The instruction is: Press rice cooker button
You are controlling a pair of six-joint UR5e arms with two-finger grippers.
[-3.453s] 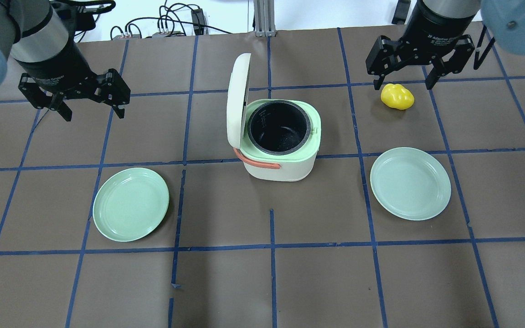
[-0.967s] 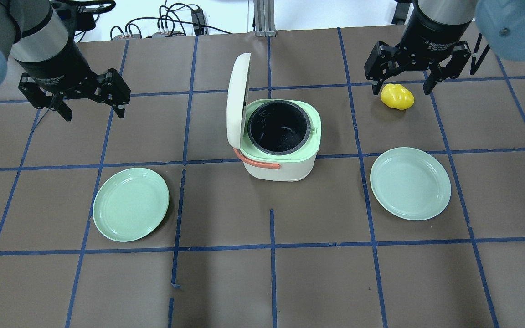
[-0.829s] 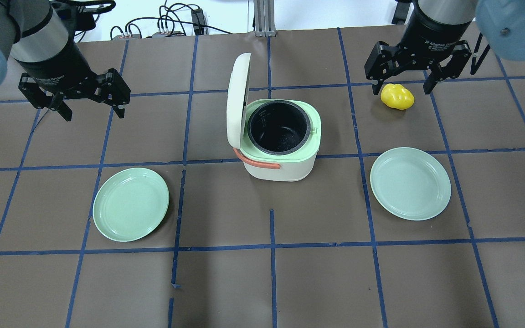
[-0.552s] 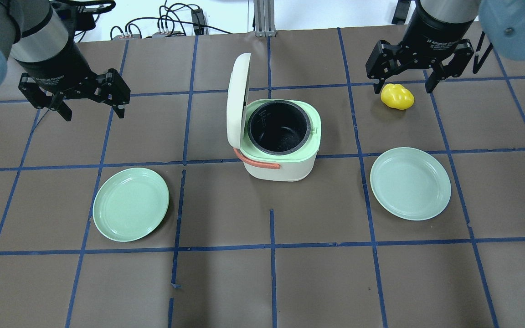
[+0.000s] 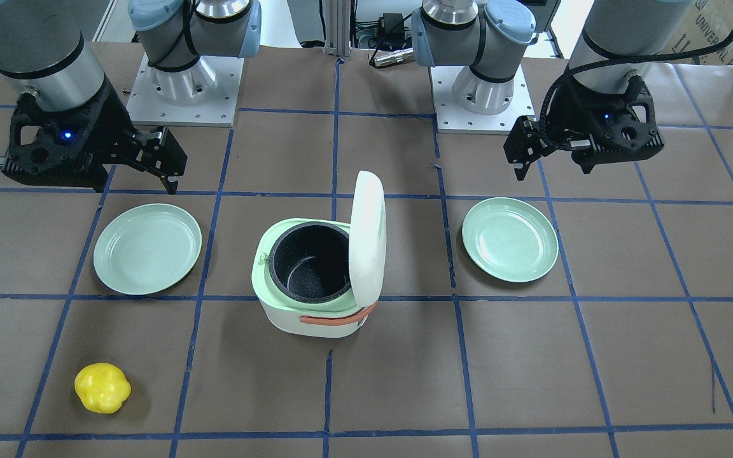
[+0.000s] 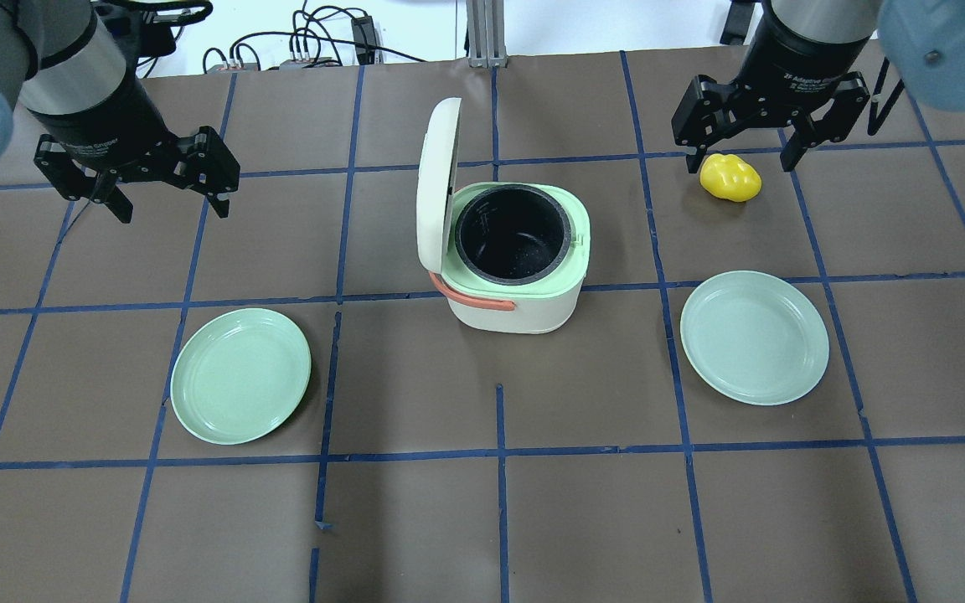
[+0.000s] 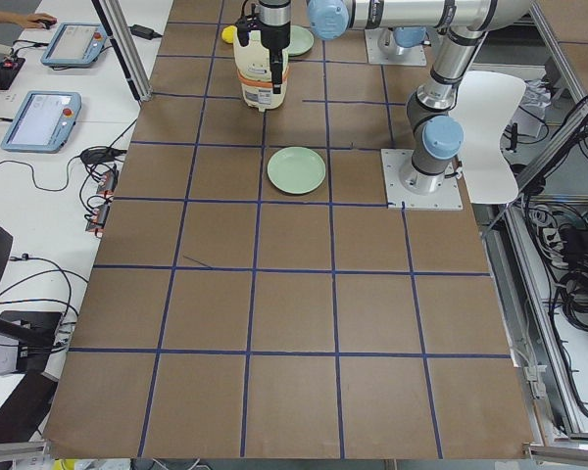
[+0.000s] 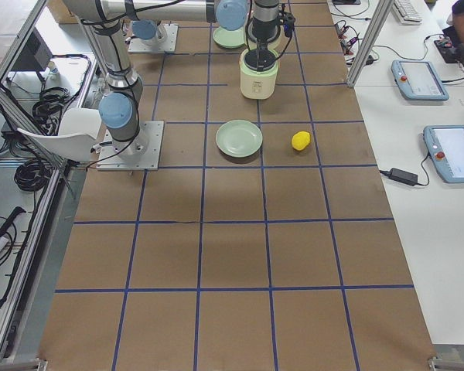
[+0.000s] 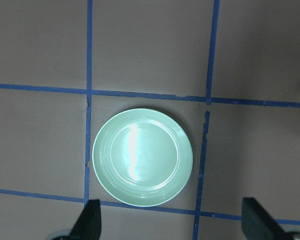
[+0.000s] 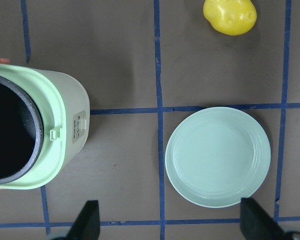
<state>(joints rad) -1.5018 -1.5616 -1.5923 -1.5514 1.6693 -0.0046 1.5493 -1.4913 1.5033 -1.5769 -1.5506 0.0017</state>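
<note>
Right gripper (image 6: 740, 164) is up off the table, fingers spread wide, nothing between them. Left gripper (image 6: 172, 209) is the same: fingers apart, empty, up off the table. Rice cooker (image 6: 516, 268) sits between the two grippers, well apart from both, and neither touches it. Its white lid (image 6: 436, 184) stands upright on the side nearer the left gripper, and the dark inner pot (image 6: 513, 234) is exposed. An orange handle (image 6: 470, 297) hangs at the cooker's lid side. In the right wrist view the cooker lies off to the left of the gripper's fingers (image 10: 90, 220), with a small label panel (image 10: 79, 127) on the wall facing that gripper; the button itself is too small to make out. A pale green plate (image 10: 217, 156) lies just ahead of those fingers, and a yellow lumpy object (image 10: 230, 16) lies farther out past the plate. In the left wrist view a second green plate (image 9: 142, 157) lies just ahead of the left gripper's fingers (image 9: 90, 220), on the brown table (image 6: 499, 519) with its blue tape grid.
</note>
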